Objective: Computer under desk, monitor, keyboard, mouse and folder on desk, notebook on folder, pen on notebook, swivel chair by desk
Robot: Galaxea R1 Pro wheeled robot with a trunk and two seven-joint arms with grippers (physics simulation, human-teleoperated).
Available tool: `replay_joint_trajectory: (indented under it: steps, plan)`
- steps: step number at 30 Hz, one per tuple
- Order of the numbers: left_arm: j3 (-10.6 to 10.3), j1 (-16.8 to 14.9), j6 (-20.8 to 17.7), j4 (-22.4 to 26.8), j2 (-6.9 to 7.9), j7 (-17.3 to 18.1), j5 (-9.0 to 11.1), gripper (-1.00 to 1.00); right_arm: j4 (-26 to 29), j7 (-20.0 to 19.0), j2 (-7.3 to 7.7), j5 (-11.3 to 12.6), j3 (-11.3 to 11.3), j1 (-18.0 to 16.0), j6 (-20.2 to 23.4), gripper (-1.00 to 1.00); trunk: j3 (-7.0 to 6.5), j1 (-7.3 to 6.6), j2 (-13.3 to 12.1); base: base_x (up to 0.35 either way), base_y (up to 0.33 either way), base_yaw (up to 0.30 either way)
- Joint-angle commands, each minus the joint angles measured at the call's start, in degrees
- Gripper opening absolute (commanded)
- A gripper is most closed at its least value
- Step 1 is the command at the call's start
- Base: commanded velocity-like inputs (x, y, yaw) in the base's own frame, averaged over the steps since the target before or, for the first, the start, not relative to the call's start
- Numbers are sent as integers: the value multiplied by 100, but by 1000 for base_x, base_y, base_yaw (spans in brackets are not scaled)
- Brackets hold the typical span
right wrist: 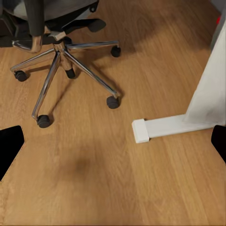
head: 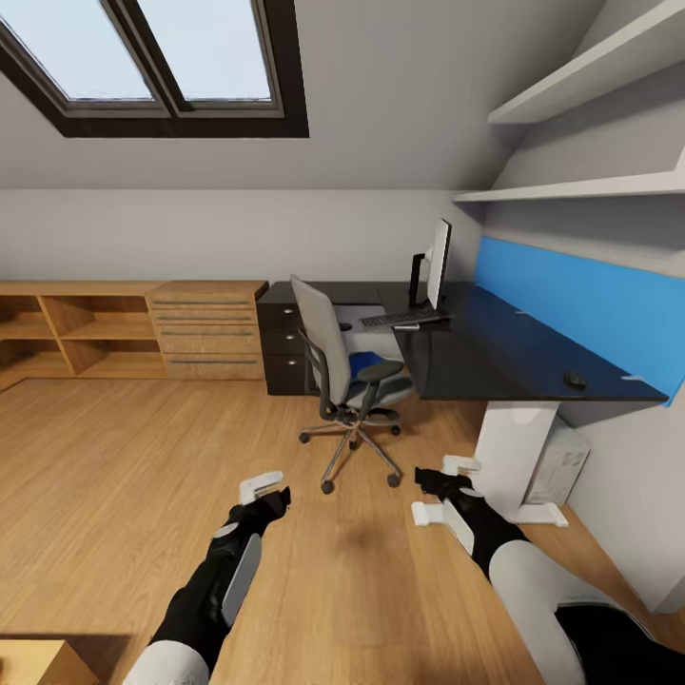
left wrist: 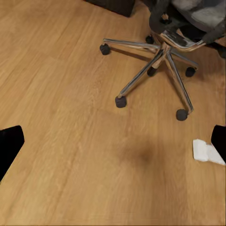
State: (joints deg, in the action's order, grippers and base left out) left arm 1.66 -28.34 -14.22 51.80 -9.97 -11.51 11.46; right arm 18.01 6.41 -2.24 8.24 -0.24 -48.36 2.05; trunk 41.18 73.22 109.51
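Both hands hang low over the floor, the left hand (head: 262,488) and right hand (head: 445,490) released and empty, likely held clear for the approach. The chair (head: 344,373) stands just beside the desk (head: 514,357), its back toward the room. A blue patch on its seat looks like the folder (head: 362,362). The keyboard (head: 403,318) lies across the desk before the edge-on monitor (head: 439,261); the mouse (head: 575,379) sits well apart.

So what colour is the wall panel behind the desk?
Bright blue. The long flat wall panel above the glossy black desk shows best in the head view.
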Motion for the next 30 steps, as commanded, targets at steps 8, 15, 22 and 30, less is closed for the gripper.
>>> replay_joint_trajectory:
  steps: [8, 15, 22, 30]
  plan:
    - [-560, 412, -1426, 1916, -3, -17, 74, 100, -28, 14, -103, 10, 50, -226, 388, 100, 151, 176, 325, 0, 0, 0]
    - [-637, 1376, -2058, 3028, 64, 2, 64, 100, -381, -8, -346, -246, 270, -242, 260, 100, 276, 330, 606, 0, 0, 0]
    - [-705, 1789, -2125, 3813, 102, 7, 67, 100, -434, -13, -338, -212, 322, -243, 214, 100, 402, 483, 886, 0, 0, 0]
    - [-1170, 2264, -2117, 4073, 115, -37, 67, 100, -452, 15, -392, -81, 345, -236, 61, 100, 545, 659, 1207, 0, 0, 0]
